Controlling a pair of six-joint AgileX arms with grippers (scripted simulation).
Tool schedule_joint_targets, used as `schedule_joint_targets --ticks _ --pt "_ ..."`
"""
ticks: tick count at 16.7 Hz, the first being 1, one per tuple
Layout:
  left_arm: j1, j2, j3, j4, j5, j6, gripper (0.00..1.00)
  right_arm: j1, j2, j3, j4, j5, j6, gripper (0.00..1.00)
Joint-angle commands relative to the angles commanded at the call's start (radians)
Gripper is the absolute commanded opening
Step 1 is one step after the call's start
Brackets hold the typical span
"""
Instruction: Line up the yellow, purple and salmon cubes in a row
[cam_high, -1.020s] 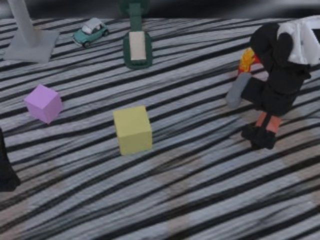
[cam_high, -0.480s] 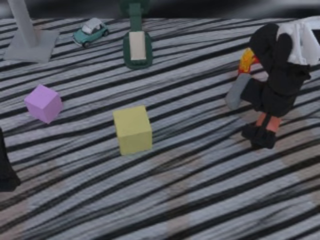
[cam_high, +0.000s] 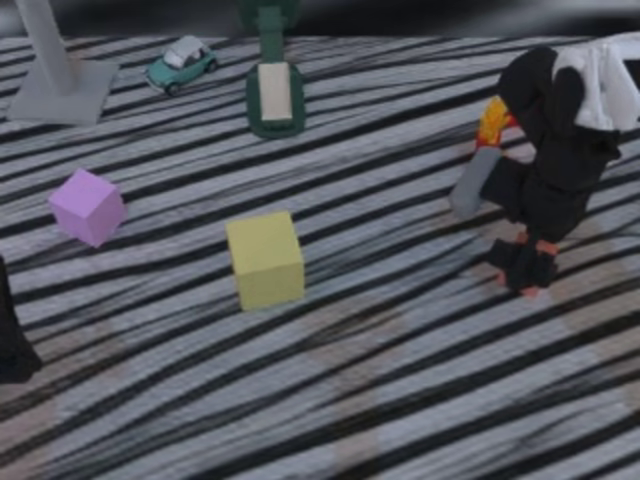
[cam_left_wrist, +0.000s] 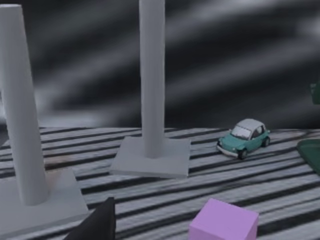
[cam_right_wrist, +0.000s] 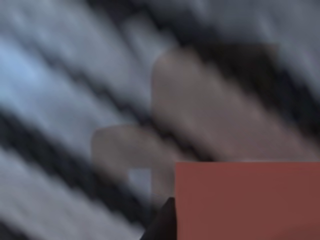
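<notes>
Salmon cube (cam_high: 532, 268) at right of the top view, smallest of three, mostly hidden between the right gripper (cam_high: 527, 272) fingers, only slivers of pink showing at top and lower edge; jaws clamped on it, low over the striped table (cam_high: 380, 400). Fills the lower right of the right wrist view as a flat matte pink-red face (cam_right_wrist: 247, 200), with a dark fingertip (cam_right_wrist: 162, 225) at its lower left corner.

Yellow cube (cam_high: 265, 259) near centre of the top view, largest, pale and matte, resting flat on the table, well apart from the salmon one. Purple cube (cam_high: 88, 207) at left, mid-sized, lilac, turned corner-on; seen also at the bottom of the left wrist view (cam_left_wrist: 224, 222).

One cube of each colour, three in all.

Left gripper (cam_high: 12, 335) parked at the left edge of the top view, below the purple cube; cannot tell how its jaws stand.

Along the upper edge of the top view: grey post on a square base (cam_high: 55, 80) at upper left, two such posts counted in the left wrist view; one teal toy car (cam_high: 182, 63) beside it; one green stand with a cream panel (cam_high: 273, 95) at upper centre. Red and yellow fries carton (cam_high: 494, 120) and a grey object (cam_high: 472, 182) just beside the right arm, at upper right.
</notes>
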Motion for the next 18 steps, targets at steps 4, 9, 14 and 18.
schedule_joint_targets --ticks 4,9,14,18 --pt "0.000 0.000 0.000 0.000 0.000 0.000 1.00 0.000 0.000 0.000 0.000 0.000 0.000 0.00" --pt "0.000 0.000 0.000 0.000 0.000 0.000 1.00 0.003 -0.042 0.019 -0.044 -0.014 0.012 0.00" --pt "0.000 0.000 0.000 0.000 0.000 0.000 1.00 0.006 -0.094 0.126 -0.214 -0.015 0.013 0.00" --pt "0.000 0.000 0.000 0.000 0.000 0.000 1.00 0.008 -0.120 0.165 -0.269 -0.015 0.012 0.00"
